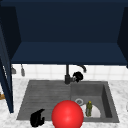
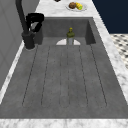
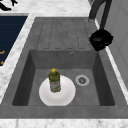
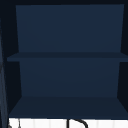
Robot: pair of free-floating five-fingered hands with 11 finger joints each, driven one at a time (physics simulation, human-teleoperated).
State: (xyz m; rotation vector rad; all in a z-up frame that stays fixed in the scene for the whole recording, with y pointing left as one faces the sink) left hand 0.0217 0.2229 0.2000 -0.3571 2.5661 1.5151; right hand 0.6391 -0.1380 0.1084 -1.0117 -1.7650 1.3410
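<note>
Faucet [image 1: 67,75] handle sits inside the right hand's [image 1: 78,76] curled fingers [image 2: 37,26], gripped beside the spout.

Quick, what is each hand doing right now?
Left hand: fingers curled, holding nothing, at the sink's front edge.
Right hand: curled round the faucet.

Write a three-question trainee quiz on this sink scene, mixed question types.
1. True or false: the green bottle lies on its side on the drainboard.
2. Where is the right hand? A) at the faucet B) in the basin C) on the cabinet shelf
3. What does the bottle stand on?

Key:
1. False: it stands upright in the basin.
2. A: its curled fingers sit beside the faucet base. The left hand is at the sink's front edge, near a red ball.
3. A white plate beside the drain.
</note>
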